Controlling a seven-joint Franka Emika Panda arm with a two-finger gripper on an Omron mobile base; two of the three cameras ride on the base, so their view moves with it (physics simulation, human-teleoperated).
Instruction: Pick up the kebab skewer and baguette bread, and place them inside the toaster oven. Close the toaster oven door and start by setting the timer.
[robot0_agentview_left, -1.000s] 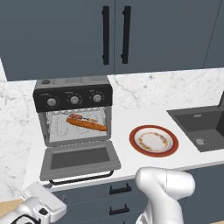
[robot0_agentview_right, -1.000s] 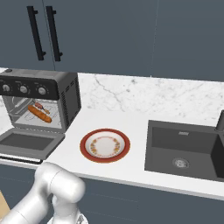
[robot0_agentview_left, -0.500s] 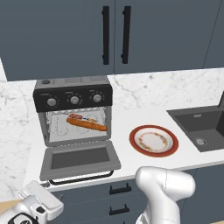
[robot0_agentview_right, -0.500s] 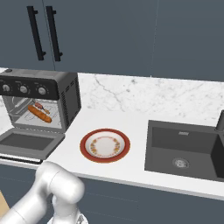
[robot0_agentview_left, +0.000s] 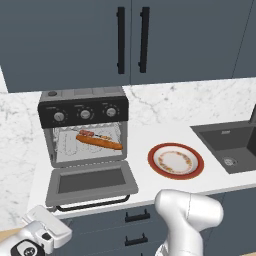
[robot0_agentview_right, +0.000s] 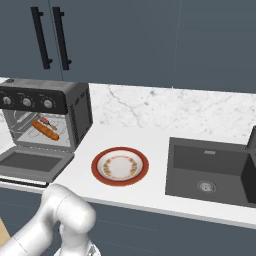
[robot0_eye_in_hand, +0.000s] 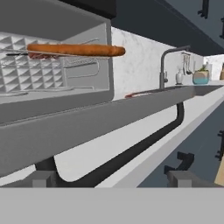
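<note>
1. Grey toaster oven (robot0_agentview_left: 85, 132) sits on the white marble counter (robot0_agentview_left: 165, 135); toaster oven door (robot0_agentview_left: 91, 182) is dropped flat open, its black bar handle (robot0_agentview_left: 92, 203) at the front edge.
2. Baguette bread (robot0_agentview_left: 99, 142) lies on the wire rack (robot0_agentview_left: 67, 145) inside the oven; kebab skewer (robot0_agentview_left: 94, 134) lies just behind it, touching or nearly so.
3. Red-rimmed plate (robot0_agentview_left: 175, 161) sits on the counter right of the oven, between the oven and the dark sink (robot0_agentview_left: 235, 147).
4. Gripper (robot0_eye_in_hand: 111, 177) is low, below the door's front edge, looking roughly level past the handle; jaws spread wide, grasping nothing.
5. Wrist (robot0_agentview_left: 42, 235) shows at lower left of the left base view.
</note>
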